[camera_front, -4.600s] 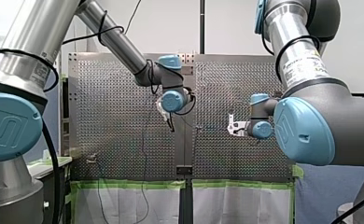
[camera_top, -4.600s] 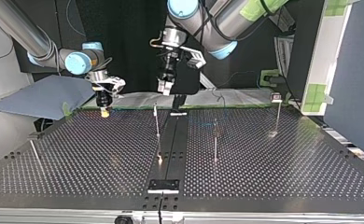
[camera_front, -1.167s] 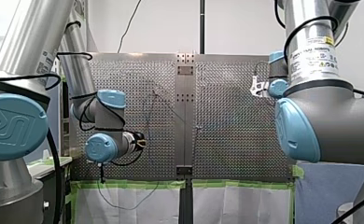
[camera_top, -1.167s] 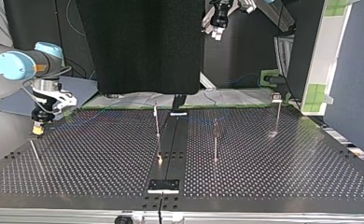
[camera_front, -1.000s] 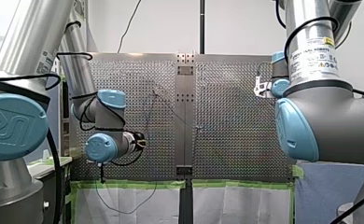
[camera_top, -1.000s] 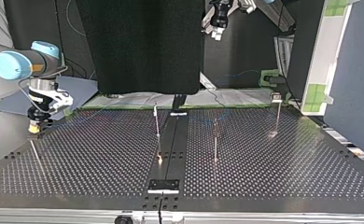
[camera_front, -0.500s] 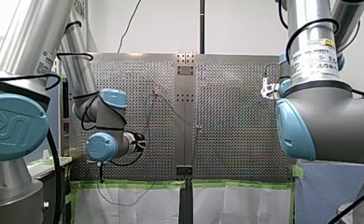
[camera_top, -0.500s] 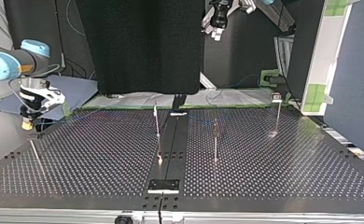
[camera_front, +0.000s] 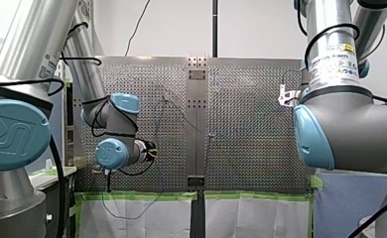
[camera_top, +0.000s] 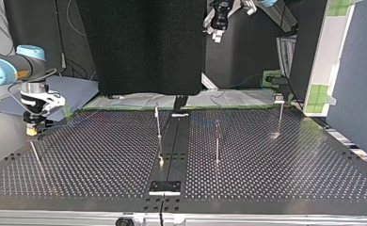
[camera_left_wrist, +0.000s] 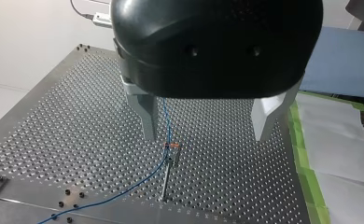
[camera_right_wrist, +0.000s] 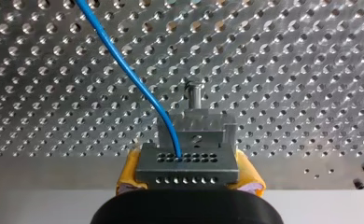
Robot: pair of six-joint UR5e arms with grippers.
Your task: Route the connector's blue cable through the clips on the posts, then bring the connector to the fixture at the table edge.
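Observation:
In the right wrist view my right gripper [camera_right_wrist: 188,164] is shut on the grey connector [camera_right_wrist: 187,162], with yellow pads [camera_right_wrist: 249,173] on both sides of it. The blue cable [camera_right_wrist: 124,60] leaves the connector's face and runs off across the plate. The grey fixture [camera_right_wrist: 196,127] lies just ahead of and below the connector. At the top view's left edge the same gripper [camera_top: 32,129] hangs low over the table. My left gripper [camera_left_wrist: 208,126] is open and holds nothing, high over a post clip [camera_left_wrist: 171,151] with the blue cable [camera_left_wrist: 164,112] through it; in the top view it [camera_top: 217,34] sits well above the table.
Thin posts stand on the perforated table: one near the centre rail [camera_top: 158,120], one right of it [camera_top: 217,141], one at the far right [camera_top: 280,115] and one close to my right gripper [camera_top: 35,157]. A white panel [camera_top: 325,56] borders the right side.
My right gripper carried the connector from mid-table to the top view's left edge, then settled slightly lower. My left arm rose from the middle post and now holds still.

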